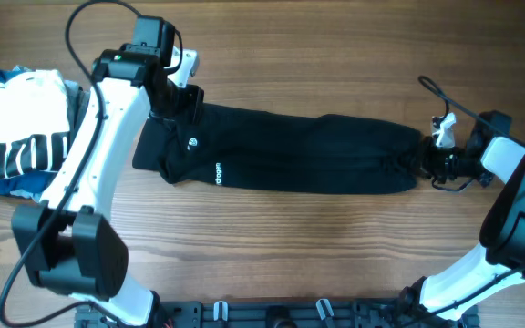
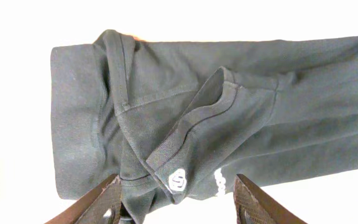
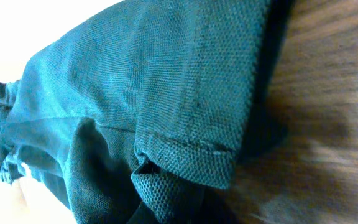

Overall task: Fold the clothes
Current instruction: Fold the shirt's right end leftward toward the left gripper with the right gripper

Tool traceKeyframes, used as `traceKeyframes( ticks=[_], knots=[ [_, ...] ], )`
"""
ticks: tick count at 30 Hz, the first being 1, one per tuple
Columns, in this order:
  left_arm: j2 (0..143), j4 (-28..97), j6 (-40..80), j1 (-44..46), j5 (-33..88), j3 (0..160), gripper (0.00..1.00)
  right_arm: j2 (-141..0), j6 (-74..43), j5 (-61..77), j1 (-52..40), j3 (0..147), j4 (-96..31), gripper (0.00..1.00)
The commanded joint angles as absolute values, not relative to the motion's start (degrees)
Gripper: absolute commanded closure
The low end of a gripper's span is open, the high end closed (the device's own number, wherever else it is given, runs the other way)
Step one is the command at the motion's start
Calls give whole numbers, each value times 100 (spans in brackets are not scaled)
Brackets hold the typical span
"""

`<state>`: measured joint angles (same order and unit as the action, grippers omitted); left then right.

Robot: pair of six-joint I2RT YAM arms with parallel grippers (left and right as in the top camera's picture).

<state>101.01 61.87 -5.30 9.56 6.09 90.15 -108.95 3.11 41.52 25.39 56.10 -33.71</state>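
Observation:
The black T-shirt [image 1: 308, 150] lies pulled out in a long band across the wooden table, with white logo print [image 1: 218, 173] near its left end. My left gripper [image 1: 182, 107] sits over the shirt's upper left end. In the left wrist view the shirt [image 2: 241, 106] crosses the middle, and the gripper [image 2: 178, 179] is open with folded fabric and a small round logo between its fingers. My right gripper [image 1: 431, 159] is at the shirt's bunched right end and appears shut on it. The right wrist view shows close fabric [image 3: 166, 81] and bare wood; its fingers are hidden.
A pile with a white black-striped garment [image 1: 16, 128] and a blue garment [image 1: 21, 187] lies at the left edge, beside my left arm. A black cable [image 1: 437, 93] loops above the right gripper. Bare wood [image 1: 290, 246] lies in front of the shirt.

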Motion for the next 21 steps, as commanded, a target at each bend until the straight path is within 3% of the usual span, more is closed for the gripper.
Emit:
traceKeyframes(
  ticks=[1,5,9,13,17,21],
  knots=[
    [9983,6173,-515,908,698,9045,42,-10272,-287,3509,2657,5957,-3485,96],
    [9985,6169,-513,908,698,9045,43,-9306,-620,2851,2707,6045,-3535,96],
    [9972,6149,-510,908,703,9045,42,-8576,-628,3505,2290,6045,-3463,96],
    [9913,6128,-508,908,703,9045,42,-8388,-1070,3044,976,6042,-3437,96],
    [9780,6110,-489,908,703,9045,41,-8584,-2279,2274,-539,6042,-3214,96],
    [9710,6088,-403,908,703,9045,40,-8943,-3065,1682,-1479,6042,-3055,96]
  ],
)
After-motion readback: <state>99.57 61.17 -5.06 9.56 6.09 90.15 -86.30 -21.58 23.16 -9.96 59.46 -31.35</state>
